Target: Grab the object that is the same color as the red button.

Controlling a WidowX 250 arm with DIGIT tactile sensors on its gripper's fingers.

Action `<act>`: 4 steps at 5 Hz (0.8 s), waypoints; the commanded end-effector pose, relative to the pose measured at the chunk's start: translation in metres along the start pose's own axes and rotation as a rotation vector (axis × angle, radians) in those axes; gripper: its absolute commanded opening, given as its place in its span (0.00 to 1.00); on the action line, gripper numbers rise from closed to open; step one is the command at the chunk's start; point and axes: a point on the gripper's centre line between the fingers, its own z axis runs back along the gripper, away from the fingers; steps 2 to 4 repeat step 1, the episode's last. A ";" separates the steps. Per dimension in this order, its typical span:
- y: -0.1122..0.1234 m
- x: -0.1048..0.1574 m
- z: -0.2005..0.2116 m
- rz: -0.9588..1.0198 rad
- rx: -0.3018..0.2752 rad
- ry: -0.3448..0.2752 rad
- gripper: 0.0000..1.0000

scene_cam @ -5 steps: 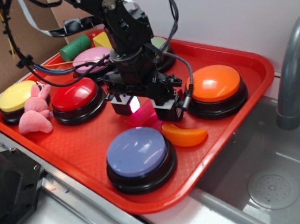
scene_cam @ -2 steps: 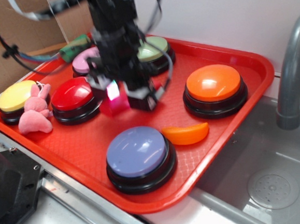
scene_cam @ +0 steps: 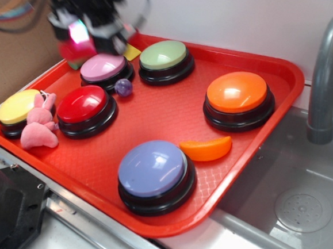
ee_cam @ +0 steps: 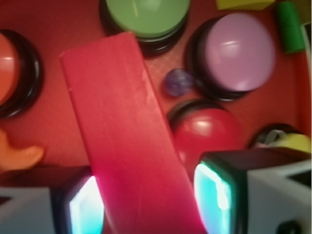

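My gripper [scene_cam: 84, 34] is high over the tray's far-left corner, blurred, and shut on the long red block [scene_cam: 70, 48], which hangs in the air. In the wrist view the red block [ee_cam: 126, 136] runs slantwise between my two lit pads [ee_cam: 214, 195], with my gripper [ee_cam: 148, 202] closed around its near end. The red button [scene_cam: 82, 103], with a glossy red dome on a black base, sits at the tray's left; it also shows in the wrist view [ee_cam: 209, 134] to the right of the block.
The red tray [scene_cam: 289, 68] holds pink [scene_cam: 102, 66], green [scene_cam: 163, 54], orange [scene_cam: 236, 92], purple-blue [scene_cam: 151, 168] and yellow [scene_cam: 18, 106] buttons, an orange wedge [scene_cam: 206, 149], a purple ball [scene_cam: 123, 87], a pink plush [scene_cam: 38, 129] and a yellow block [scene_cam: 131, 51]. A grey faucet [scene_cam: 324, 72] stands right.
My gripper has lifted the red block off the tray's middle and carried it up and to the far left. The purple ball and green button are now uncovered.
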 end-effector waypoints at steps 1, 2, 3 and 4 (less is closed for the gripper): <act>0.024 -0.001 0.040 0.068 -0.005 -0.085 0.09; 0.024 -0.001 0.040 0.068 -0.005 -0.085 0.09; 0.024 -0.001 0.040 0.068 -0.005 -0.085 0.09; 0.024 -0.001 0.040 0.068 -0.005 -0.085 0.09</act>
